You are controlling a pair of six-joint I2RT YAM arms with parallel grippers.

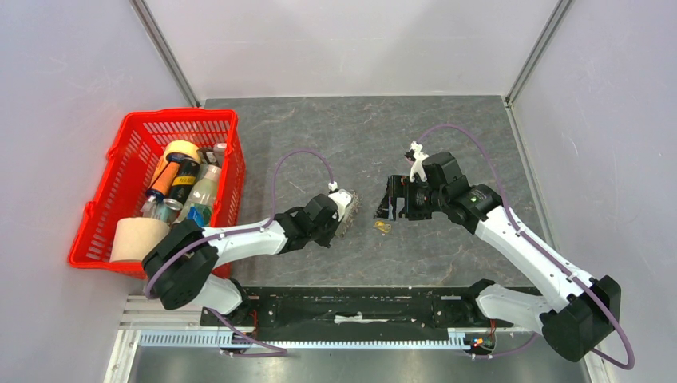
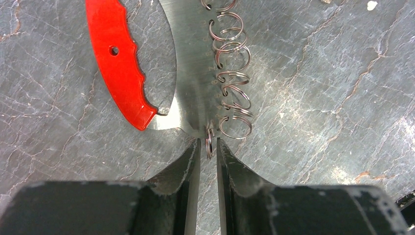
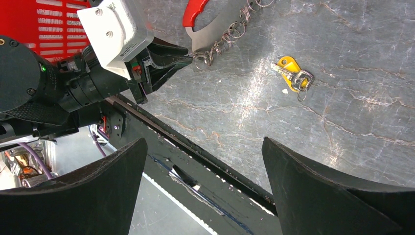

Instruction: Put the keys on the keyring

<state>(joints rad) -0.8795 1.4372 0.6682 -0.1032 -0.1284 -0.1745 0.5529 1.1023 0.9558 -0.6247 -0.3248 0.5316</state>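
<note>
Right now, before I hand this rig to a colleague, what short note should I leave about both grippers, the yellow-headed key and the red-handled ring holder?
Left gripper: jaws narrow around the end split ring of the curved steel plate with a red handle; a firm pinch cannot be confirmed.
Right gripper: open, empty, above the table.
Yellow-headed silver key: lies loose on the grey marbled table, apart from both grippers.
Done: nothing; the rings in view carry no key.
Left: pick up the key and thread it on a ring.
</note>
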